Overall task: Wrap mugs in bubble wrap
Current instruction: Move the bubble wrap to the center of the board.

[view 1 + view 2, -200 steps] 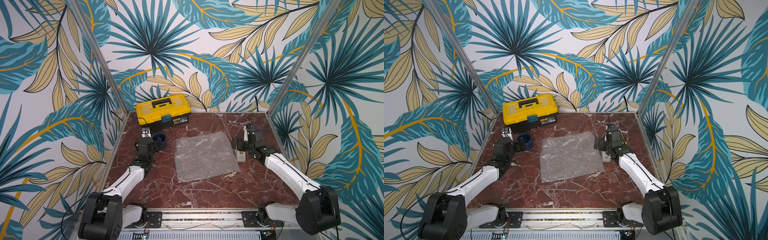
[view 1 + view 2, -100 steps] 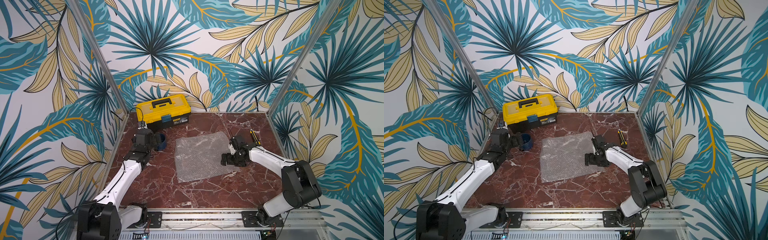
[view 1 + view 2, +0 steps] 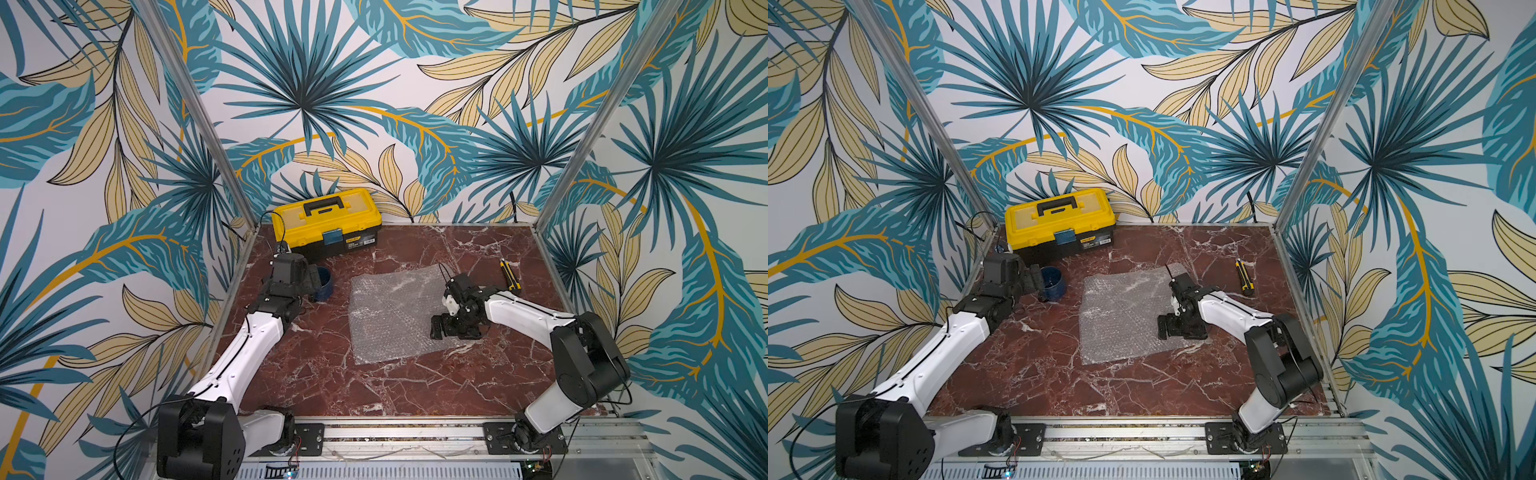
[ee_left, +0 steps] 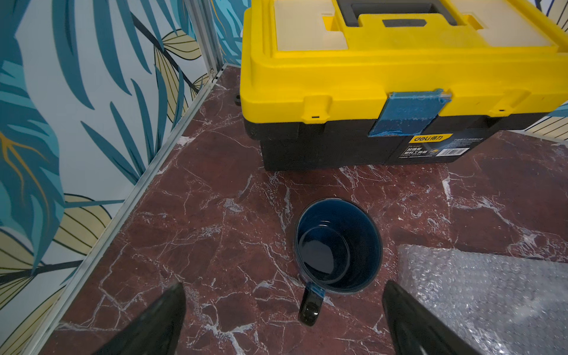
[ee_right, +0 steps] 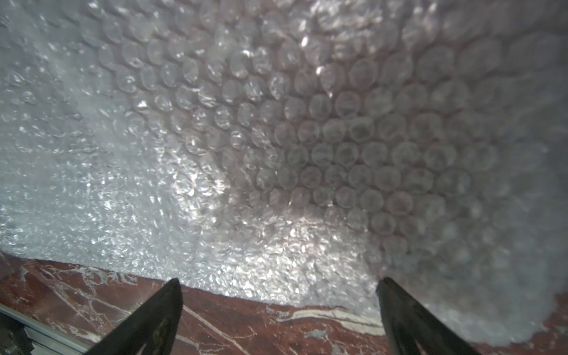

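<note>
Left gripper (image 4: 282,285): wide, empty, arm stretched forward, just short of mug.
Mug (image 4: 338,246): upright, mouth up, handle toward left gripper; before toolbox (image 3: 326,220).
Wrap (image 3: 390,316): flat, mid-table (image 3: 415,395).
Right gripper (image 5: 278,282): wide, empty, arm folded, low over wrap's edge.

the black front of the yellow toolbox (image 4: 399,76) bears a label (image 4: 426,139) reading "deli".
</note>
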Controlling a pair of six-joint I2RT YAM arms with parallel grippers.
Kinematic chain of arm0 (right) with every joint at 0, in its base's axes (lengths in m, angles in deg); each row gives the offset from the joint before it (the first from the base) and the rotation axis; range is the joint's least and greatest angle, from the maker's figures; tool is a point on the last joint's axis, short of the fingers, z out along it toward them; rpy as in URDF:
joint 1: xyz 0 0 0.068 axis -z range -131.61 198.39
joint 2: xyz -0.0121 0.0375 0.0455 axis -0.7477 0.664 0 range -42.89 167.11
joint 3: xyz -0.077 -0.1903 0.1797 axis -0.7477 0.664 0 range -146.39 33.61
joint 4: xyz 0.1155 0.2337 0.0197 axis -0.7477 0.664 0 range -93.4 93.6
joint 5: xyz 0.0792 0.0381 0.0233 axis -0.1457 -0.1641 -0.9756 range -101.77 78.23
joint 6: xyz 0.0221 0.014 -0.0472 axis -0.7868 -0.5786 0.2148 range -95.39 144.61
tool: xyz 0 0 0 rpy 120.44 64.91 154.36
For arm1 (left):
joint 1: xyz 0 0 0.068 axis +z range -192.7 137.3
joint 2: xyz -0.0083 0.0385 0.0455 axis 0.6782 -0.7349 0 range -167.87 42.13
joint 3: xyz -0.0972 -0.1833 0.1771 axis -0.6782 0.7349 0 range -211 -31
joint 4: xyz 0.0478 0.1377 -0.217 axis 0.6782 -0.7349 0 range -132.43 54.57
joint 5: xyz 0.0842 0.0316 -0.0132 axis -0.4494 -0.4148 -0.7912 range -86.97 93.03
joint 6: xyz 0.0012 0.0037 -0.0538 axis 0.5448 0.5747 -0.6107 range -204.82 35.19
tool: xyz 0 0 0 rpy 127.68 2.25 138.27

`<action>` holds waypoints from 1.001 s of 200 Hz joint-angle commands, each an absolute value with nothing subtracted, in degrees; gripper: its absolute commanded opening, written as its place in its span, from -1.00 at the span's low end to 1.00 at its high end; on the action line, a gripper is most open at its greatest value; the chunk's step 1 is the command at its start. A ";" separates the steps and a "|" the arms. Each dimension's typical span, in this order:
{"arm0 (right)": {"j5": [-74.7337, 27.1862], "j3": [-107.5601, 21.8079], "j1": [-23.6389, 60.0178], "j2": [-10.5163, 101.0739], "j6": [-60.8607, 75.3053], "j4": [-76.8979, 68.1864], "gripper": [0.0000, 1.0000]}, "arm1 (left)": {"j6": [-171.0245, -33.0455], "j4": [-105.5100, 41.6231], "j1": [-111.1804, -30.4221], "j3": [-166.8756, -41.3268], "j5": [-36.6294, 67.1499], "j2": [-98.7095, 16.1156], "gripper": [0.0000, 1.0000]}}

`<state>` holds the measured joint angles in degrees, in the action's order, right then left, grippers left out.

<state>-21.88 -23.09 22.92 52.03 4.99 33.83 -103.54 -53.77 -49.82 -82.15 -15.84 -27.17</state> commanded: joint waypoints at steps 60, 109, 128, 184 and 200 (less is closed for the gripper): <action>-24.67 -28.59 15.78 58.44 2.91 34.21 0.95 | -105.49 -57.03 -48.05 -83.16 -16.13 -25.76 0.99; -24.15 -29.79 15.24 52.33 1.43 37.76 0.95 | -107.01 -60.83 -46.63 -85.41 -14.75 -29.95 0.99; -22.30 -32.29 15.18 48.79 1.67 41.60 0.96 | -107.47 -61.53 -46.24 -86.64 -14.02 -32.83 0.99; -20.12 -36.60 15.39 47.40 2.56 45.90 0.98 | -110.01 -69.01 -44.75 -98.22 -8.92 -46.45 0.61; -20.21 -36.75 15.36 47.32 2.23 45.62 0.98 | -110.43 -70.67 -44.69 -101.45 -7.55 -49.34 0.47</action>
